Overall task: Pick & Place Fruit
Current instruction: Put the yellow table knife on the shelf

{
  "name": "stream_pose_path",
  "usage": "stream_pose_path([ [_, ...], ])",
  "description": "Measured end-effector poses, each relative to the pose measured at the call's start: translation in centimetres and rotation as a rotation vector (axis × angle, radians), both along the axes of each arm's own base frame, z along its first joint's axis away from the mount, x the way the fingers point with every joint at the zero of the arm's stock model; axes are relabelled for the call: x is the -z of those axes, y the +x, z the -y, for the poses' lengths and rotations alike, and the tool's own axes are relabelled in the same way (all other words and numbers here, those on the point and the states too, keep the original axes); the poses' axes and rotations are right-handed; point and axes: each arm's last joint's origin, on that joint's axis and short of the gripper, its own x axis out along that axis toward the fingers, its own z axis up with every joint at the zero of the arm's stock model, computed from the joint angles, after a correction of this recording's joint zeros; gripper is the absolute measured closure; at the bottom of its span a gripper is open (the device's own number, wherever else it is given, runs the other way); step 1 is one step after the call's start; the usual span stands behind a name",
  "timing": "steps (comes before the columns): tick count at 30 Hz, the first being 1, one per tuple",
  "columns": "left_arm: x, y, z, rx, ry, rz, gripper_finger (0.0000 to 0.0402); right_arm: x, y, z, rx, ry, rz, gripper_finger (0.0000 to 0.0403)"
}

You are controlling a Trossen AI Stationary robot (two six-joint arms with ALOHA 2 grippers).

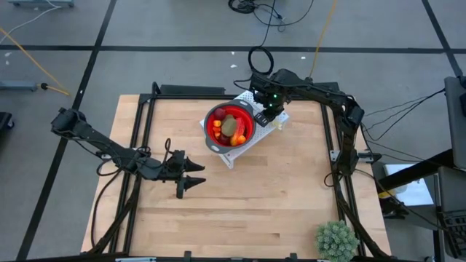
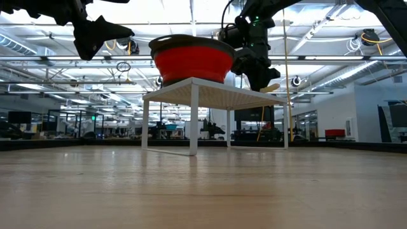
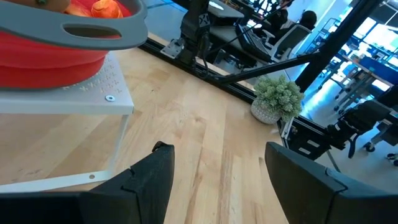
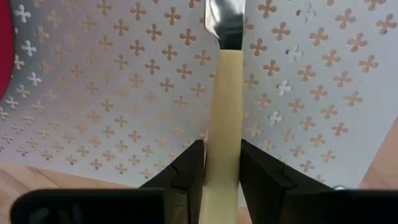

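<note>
Right gripper (image 4: 220, 163) closed on the knife (image 4: 225, 124) by its cream handle, blade out over the perforated white stand (image 4: 93, 93), just beside the bowl (image 1: 229, 125). Left gripper (image 1: 191, 177) spread wide and empty, held above bare table (image 1: 277, 196), well apart from the stand. Fruit (image 1: 231, 128) heaped in the bowl on the stand; none visible loose on the wood. Placing judged essentially done, only the knife left in hand.

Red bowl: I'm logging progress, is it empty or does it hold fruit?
Holds fruit. The red bowl on the white rack contains orange, dark red and olive-brown fruit.
</note>
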Motion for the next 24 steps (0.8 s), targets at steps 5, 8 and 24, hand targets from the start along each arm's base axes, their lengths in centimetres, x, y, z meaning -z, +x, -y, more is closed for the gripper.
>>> stream_pose_path([
  [5, 0.0, 0.0, 0.01, 0.0, -0.001, 0.0, 0.0151, 0.04, 0.02, 0.01, 0.0, 0.0, 0.0, 0.0312],
  [8, 0.0, 0.0, 0.0, 0.0, -0.001, 0.0, 0.0151, 0.04, 0.02, 0.01, 0.0, 0.0, 0.0, 0.0312],
  [24, 0.0, 0.0, 0.0, 0.001, 0.002, 0.0, 0.0151, 0.07, 0.05, 0.0, -0.001, 0.0, 0.0, 0.0285],
])
